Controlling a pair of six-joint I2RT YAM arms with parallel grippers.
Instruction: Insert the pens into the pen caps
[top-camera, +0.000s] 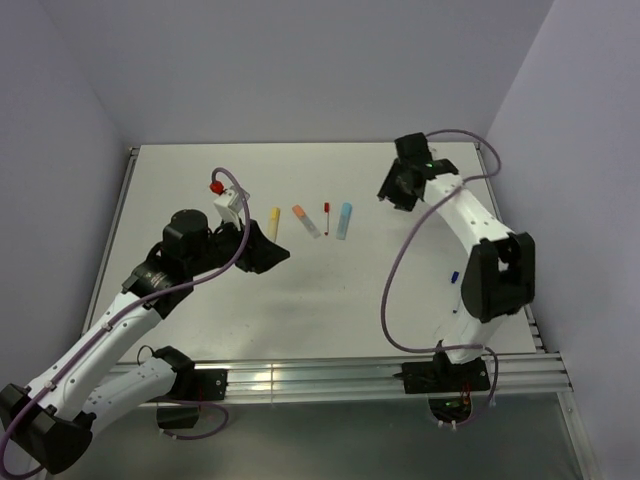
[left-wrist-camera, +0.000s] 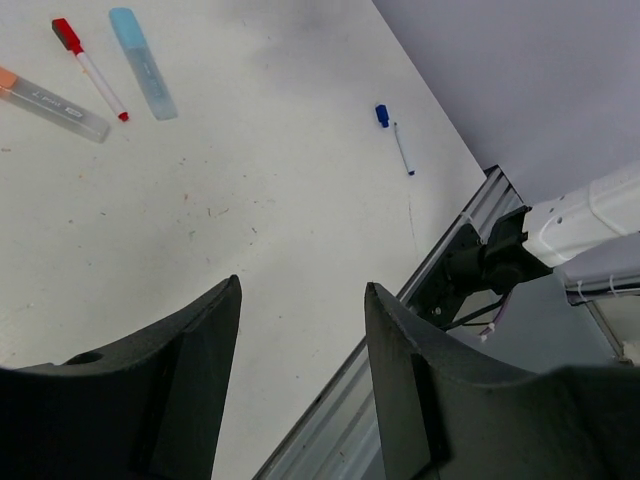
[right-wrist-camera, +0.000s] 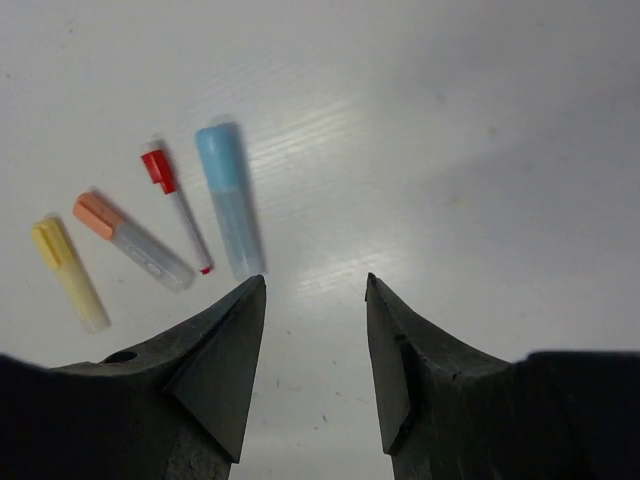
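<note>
Both arms hang free here: the left gripper has its black fingers apart over the bare white desk, and the right gripper is spread too, nothing between. Four pens lie in a row mid-desk, each looking capped: the chunky yellow marker, the clear marker with orange cap, the thin pen with red cap, the light blue marker. The thin pen with its dark blue cap off lies well apart, off to the right. Capping looks unfinished to me; the next move would call for the right gripper to go and put the dark blue cap and its pen together.
</note>
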